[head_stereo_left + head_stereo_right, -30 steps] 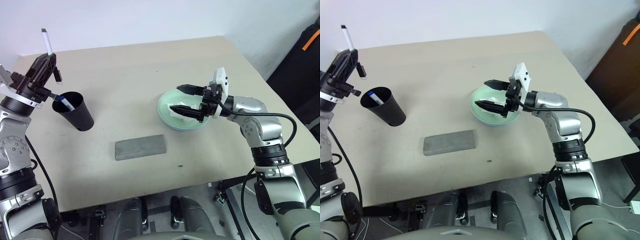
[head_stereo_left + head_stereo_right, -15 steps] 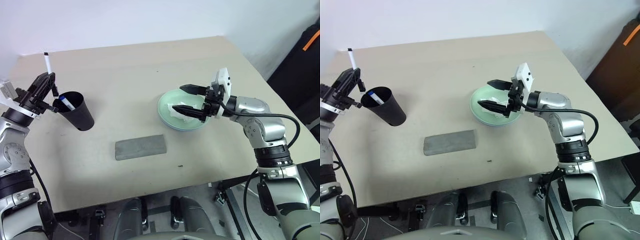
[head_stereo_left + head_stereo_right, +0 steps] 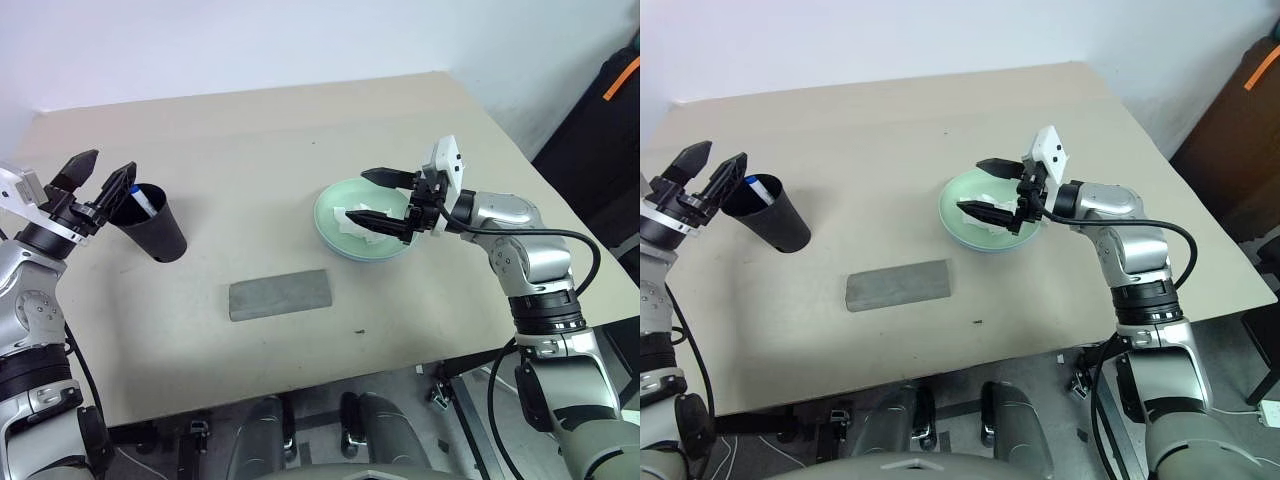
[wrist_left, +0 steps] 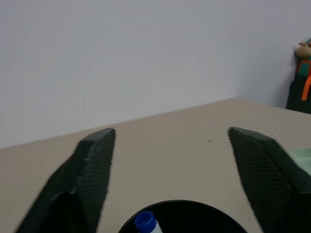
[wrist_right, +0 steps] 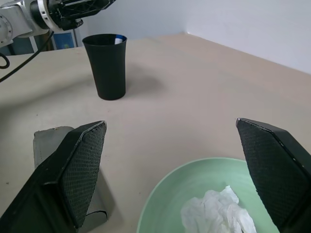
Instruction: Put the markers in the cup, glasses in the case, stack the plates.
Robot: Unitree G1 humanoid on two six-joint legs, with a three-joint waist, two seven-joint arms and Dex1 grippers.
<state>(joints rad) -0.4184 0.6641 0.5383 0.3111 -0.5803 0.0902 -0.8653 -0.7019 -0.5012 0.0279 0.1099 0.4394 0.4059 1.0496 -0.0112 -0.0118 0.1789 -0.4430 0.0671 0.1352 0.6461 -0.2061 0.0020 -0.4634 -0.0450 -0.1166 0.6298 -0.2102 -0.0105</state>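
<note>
Black cup [image 3: 152,222] just beside open left end effector [image 3: 99,179].

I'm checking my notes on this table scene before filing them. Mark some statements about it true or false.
1. The left tool is open. True.
2. The black cup lies on its side. False: it stands upright, a blue-capped marker inside.
3. A crumpled tissue sits in the green plate. True.
4. The grey case rests inside the plate. False: it lies on the table, apart from the plate.
5. The right tool grips the tissue. False: it is open above the plate.
</note>
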